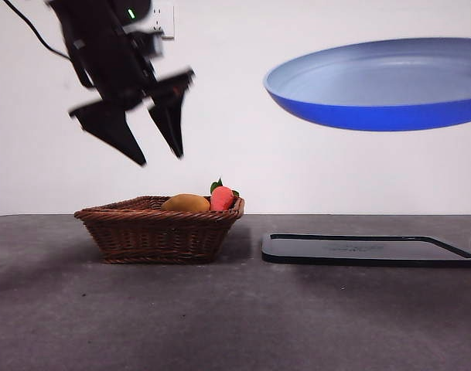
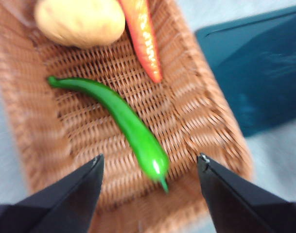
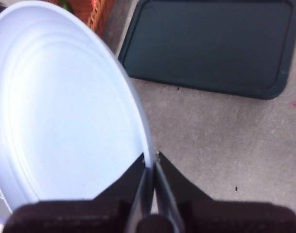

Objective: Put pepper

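While blurred, pepper (image 2: 123,119) seemingly lies below the spread left end effector (image 2: 150,165).

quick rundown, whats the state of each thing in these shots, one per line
left gripper: open, hovering above the basket
right gripper: shut on the plate rim
glossy green pepper: lying in the basket, not gripped
round blue plate: held in the air, tilted
brown wicker basket: on the table, holding produce
flat black tray: on the table, bare

The table (image 1: 235,317) is a dark grey, matte surface. A brown wicker basket (image 1: 159,232) stands on it toward the left, and a flat black tray (image 1: 366,250) lies just beside it to the right, not touching.
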Motion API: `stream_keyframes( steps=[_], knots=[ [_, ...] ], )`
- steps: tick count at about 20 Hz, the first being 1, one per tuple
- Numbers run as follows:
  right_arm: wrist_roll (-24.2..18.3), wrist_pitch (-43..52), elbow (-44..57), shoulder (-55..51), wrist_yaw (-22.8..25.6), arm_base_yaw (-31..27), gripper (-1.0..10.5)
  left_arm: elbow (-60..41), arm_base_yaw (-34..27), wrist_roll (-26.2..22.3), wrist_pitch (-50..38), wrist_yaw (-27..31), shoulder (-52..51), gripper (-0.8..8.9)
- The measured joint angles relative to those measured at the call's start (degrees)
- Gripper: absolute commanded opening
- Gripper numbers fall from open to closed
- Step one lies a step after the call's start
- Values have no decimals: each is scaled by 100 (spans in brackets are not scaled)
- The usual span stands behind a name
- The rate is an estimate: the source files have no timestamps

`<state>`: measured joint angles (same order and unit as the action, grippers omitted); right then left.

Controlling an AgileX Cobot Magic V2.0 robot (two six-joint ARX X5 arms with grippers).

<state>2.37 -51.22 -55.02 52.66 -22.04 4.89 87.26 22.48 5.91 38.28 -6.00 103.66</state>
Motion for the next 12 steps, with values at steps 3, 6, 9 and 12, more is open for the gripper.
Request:
stream_keyframes(
  steps=[3, 6, 9, 12],
  knots=[
    [2, -74, 0, -90, 0, 2, 5, 415, 20, 118, 15, 153, 625, 336],
    [2, -120, 0, -87, 0, 2, 5, 586, 35, 221, 39, 269, 1082, 336],
    [0, -120, 0, -87, 0, 2, 5, 595, 68, 282, 33, 289, 1405, 336],
    [2, -120, 0, -87, 0, 0, 6, 595, 118, 317, -11, 396, 1554, 336]
  ],
)
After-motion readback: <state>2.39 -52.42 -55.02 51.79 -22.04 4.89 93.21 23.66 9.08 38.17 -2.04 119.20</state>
